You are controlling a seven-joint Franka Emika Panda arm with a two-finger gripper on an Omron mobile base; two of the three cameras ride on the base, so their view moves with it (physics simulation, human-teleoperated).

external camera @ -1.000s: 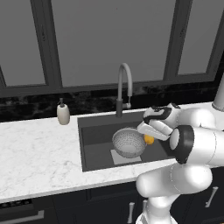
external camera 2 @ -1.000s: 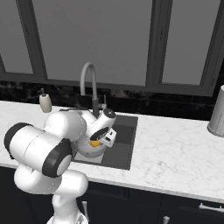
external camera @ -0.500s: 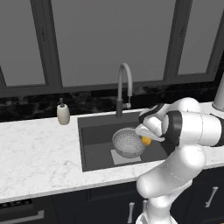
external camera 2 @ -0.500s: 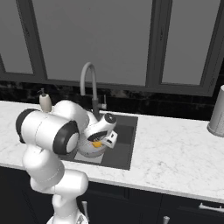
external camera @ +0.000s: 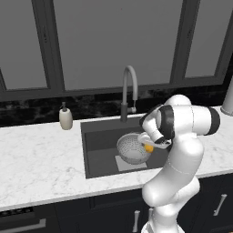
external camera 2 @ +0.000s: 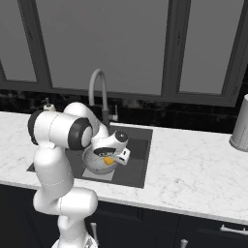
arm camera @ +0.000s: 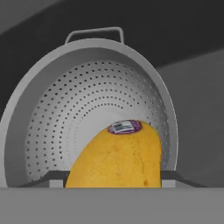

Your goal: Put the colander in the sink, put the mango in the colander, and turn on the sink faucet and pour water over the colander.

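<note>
The silvery perforated colander [external camera: 131, 148] [external camera 2: 96, 163] sits on the floor of the dark sink [external camera: 98, 139] [external camera 2: 139, 145]. My gripper [external camera: 150, 146] [external camera 2: 111, 158] [arm camera: 113, 177] is shut on the orange-yellow mango [external camera: 149, 148] [external camera 2: 108, 160] [arm camera: 117, 157] at the colander's right rim, just above its bowl. In the hand view the mango, with a small sticker on its tip, points into the colander [arm camera: 83, 100], and a finger tip [arm camera: 173, 177] shows on each side of it. The grey gooseneck faucet [external camera: 129, 88] [external camera 2: 98, 89] rises behind the sink, and no water shows.
A cream soap bottle [external camera: 66, 119] [external camera 2: 47, 103] stands on the white marble counter left of the sink. A grey canister [external camera: 227, 98] [external camera 2: 240, 130] stands at the far right. Dark windows and a black backsplash run behind the counter. My white arm bends over the sink's right side.
The arm's elbow has swung and risen. The gripper has carried the mango slightly left and down toward the colander's bowl. The colander has stayed in place.
</note>
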